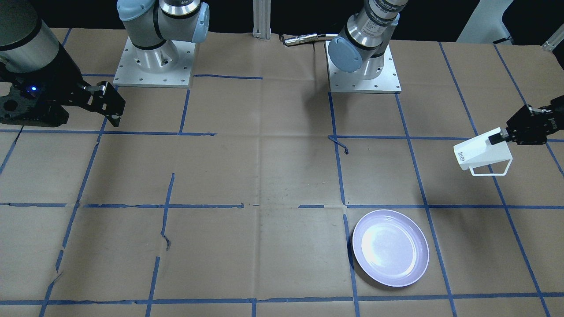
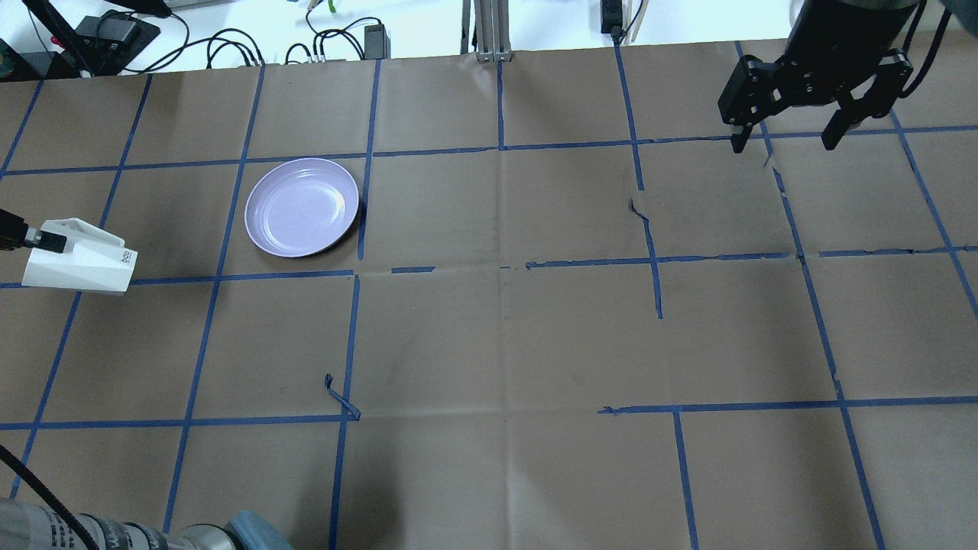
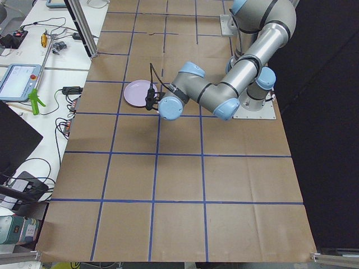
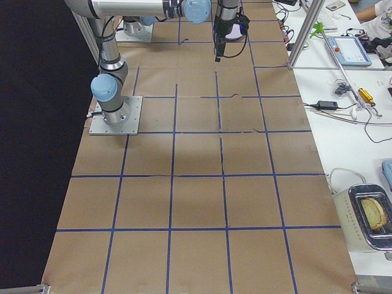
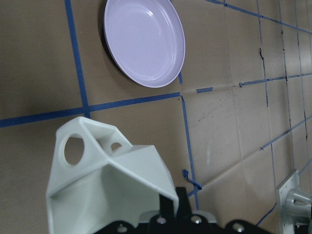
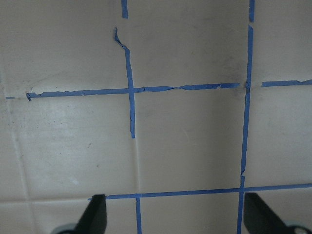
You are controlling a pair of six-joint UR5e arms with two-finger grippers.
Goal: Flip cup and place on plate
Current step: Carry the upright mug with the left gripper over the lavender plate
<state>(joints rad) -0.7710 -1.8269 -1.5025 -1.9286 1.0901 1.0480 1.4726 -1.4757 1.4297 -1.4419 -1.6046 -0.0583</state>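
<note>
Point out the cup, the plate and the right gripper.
cup [image 1: 482,152], front-facing view, side wall.
plate [image 2: 302,206], overhead view, bare centre.
right gripper [image 2: 785,143], overhead view, midway between fingertips.

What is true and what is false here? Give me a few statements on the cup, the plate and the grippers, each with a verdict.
1. The left gripper holds the cup by its rim. True.
2. The cup rests on the plate. False: it hangs in the air, off to the plate's side, and the plate is empty.
3. The right gripper is open and holds nothing. True.
4. The cup is upright. False: it is turned sideways, its base pointing away from the left gripper.
5. The plate lies nearer the right gripper. False: it lies on the left gripper's side.
</note>
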